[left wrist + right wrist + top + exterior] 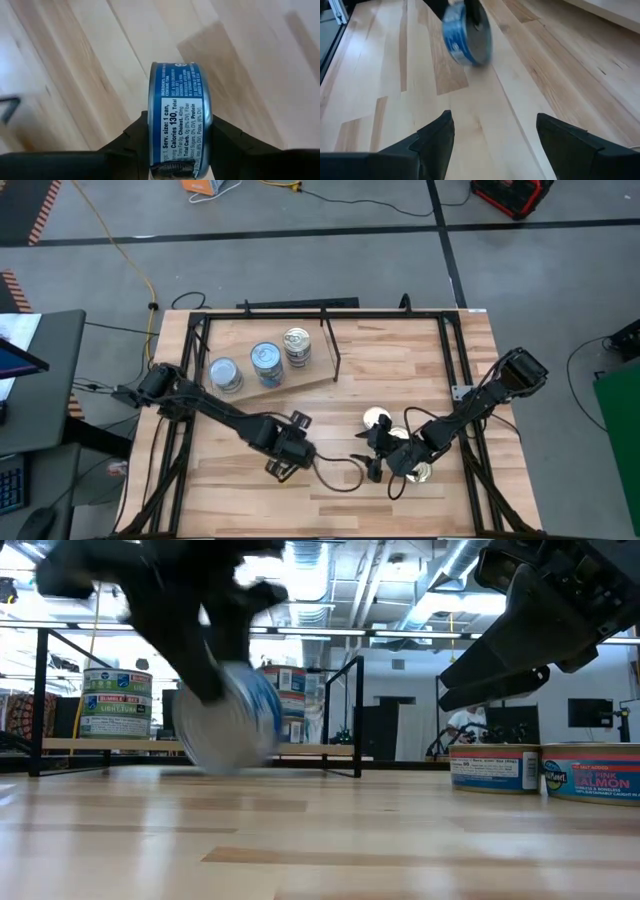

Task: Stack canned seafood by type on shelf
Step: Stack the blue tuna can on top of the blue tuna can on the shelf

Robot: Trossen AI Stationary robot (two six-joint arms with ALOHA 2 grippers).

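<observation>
Three stacks of tins (265, 365) stood on the shelf (300, 385); the left gripper (180, 150) grasped a blue tin (180, 117), the right gripper (495, 132) hung released, loose tins (540, 768) beside it unsorted.

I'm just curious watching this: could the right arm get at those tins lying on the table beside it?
Probably yes. The right gripper stands open and empty beside the loose tins, with nothing between. The left gripper, farther off, grips a blue tin.

Glossy paper-labelled tin (180, 120), smooth wooden tabletop (75, 75)
</observation>
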